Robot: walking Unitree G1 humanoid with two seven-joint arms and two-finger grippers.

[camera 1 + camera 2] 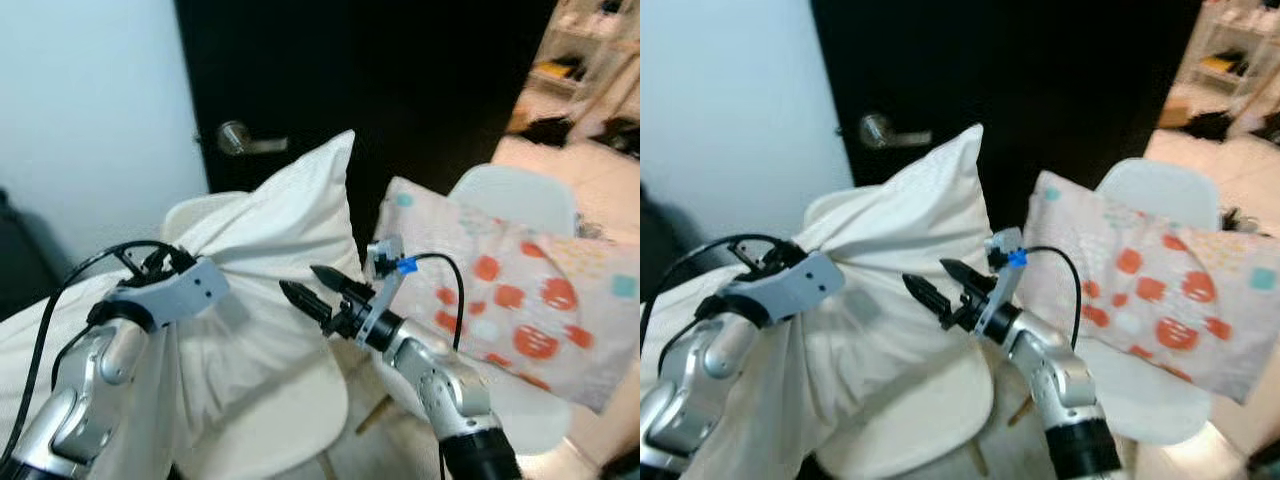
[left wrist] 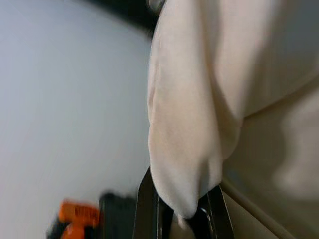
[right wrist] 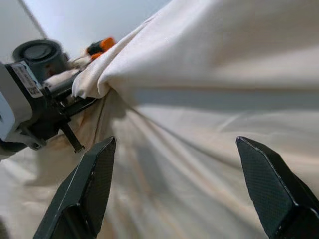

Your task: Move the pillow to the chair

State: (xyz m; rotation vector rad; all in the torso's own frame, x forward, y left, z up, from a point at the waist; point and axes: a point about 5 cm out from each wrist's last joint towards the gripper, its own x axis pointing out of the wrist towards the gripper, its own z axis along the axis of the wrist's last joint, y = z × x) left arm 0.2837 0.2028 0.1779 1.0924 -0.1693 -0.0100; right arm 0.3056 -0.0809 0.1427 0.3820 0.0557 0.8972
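A big white pillow (image 1: pixel 270 250) hangs in front of me, its lower part resting on a cream chair seat (image 1: pixel 290 425). My left gripper (image 1: pixel 180 258) is shut on a bunched corner of the pillow (image 2: pixel 184 164), the cloth pinched between its black fingers (image 2: pixel 147 209). My right gripper (image 1: pixel 312 288) stands open just to the pillow's right, fingertips pointing at the fabric and slightly apart from it. Through the right wrist camera, the white pillow (image 3: pixel 209 99) spreads between the two spread fingers (image 3: pixel 84 189), with my left gripper (image 3: pixel 79 92) holding the corner.
A second white chair (image 1: pixel 520 200) stands at the right, with a cushion (image 1: pixel 500 290) patterned in orange and teal spots draped over it. Behind is a dark door with a lever handle (image 1: pixel 240 140) and a pale wall at left. A bright room opens at far right.
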